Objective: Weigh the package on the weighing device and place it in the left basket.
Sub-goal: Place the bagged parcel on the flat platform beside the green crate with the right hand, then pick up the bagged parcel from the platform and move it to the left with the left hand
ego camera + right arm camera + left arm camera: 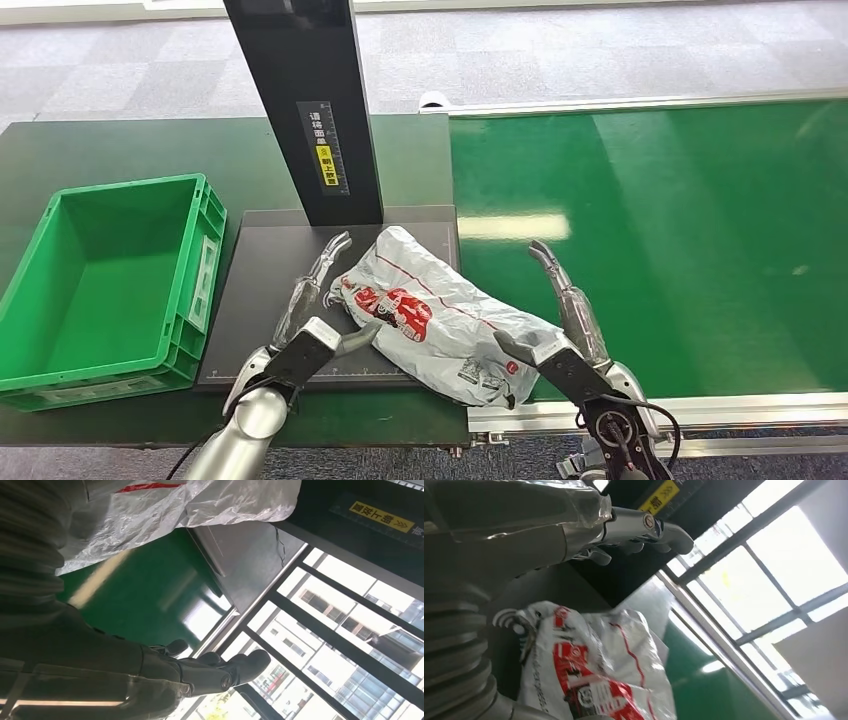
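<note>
Your package (440, 315) lies across the scale (262, 290), one end spilling onto the green belt (680, 230). The left hand (312, 300) and right hand (565, 320) flank it with fingers released and straight, likely to press it between them. The basket (205, 260) waits left.

The package (435, 315) was crinkly, glossy white plastic film with red print. The weighing device (270, 290) had a matt dark platform, the basket (205, 255) looked like hard green plastic, and the conveyor belt (680, 230) was smooth and shiny green. Both arms were brushed silver metal.
</note>
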You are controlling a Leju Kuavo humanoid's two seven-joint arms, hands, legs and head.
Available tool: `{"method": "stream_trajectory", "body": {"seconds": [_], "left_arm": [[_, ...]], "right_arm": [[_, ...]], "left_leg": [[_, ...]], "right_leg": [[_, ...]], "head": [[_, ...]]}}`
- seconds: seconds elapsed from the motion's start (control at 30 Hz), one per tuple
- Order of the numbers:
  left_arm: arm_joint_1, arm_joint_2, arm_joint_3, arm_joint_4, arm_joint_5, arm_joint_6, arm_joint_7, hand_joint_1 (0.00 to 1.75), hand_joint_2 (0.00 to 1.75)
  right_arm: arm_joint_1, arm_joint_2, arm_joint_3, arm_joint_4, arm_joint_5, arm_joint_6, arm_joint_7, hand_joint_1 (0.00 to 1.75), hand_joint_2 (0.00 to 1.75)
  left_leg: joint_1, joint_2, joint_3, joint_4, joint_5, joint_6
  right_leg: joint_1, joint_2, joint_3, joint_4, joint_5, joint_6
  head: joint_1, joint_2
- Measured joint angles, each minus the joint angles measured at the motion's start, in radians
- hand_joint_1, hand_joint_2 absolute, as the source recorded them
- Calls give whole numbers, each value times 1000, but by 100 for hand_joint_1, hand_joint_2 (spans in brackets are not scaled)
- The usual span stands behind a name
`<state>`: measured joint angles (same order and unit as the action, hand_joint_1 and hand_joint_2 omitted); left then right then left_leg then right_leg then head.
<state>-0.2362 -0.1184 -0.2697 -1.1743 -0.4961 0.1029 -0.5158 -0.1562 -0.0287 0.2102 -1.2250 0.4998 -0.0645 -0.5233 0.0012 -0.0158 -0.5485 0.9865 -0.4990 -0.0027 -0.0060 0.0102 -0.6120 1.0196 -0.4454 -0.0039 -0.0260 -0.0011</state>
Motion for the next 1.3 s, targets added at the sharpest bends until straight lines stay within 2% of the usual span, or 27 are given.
{"method": "stream_trajectory", "body": {"seconds": [0.3, 0.57, 0.8, 1.03, 1.2, 1.3], "left_arm": [[-37, -14, 0, 58, -111, 113, 100, 0, 175], [-69, -37, -2, 112, -161, 131, 143, 0, 175], [-142, -61, -18, 259, -314, 53, 413, 0, 175], [-202, -69, -29, 377, -402, -81, 440, 0, 175], [-251, -77, -45, 446, -465, -169, 465, 2, 175], [-267, -79, -49, 476, -483, -193, 469, 129, 175]], "right_arm": [[10, 15, -18, -9, 9, 5, 7, 0, 175], [10, 26, -18, -9, 16, 9, 8, 0, 175], [12, 41, -19, -9, 41, 10, 26, 0, 175], [15, 49, -19, -9, 52, 22, 36, 0, 175], [11, 54, -19, -8, 59, 23, 44, 0, 175], [7, 58, -19, -8, 61, 23, 46, 0, 175]], "left_leg": [[0, 0, 0, 0, 0, 0], [0, 0, 0, 0, 0, 0], [0, 0, 0, 0, 0, 0], [0, -3, 1, 0, 0, 0], [0, -10, 13, -1, -3, 2], [-1, -13, 22, -1, -6, 4]], "right_leg": [[0, 0, 0, 0, 0, 0], [0, 0, 0, 0, 0, 0], [0, 0, 0, 0, 0, 0], [0, -2, 3, 0, -1, 1], [-1, -8, 20, 0, -7, 5], [-2, -10, 30, -1, -10, 7]], "head": [[0, 0], [0, 0], [0, 0], [0, 0], [0, 0], [0, 0]]}}
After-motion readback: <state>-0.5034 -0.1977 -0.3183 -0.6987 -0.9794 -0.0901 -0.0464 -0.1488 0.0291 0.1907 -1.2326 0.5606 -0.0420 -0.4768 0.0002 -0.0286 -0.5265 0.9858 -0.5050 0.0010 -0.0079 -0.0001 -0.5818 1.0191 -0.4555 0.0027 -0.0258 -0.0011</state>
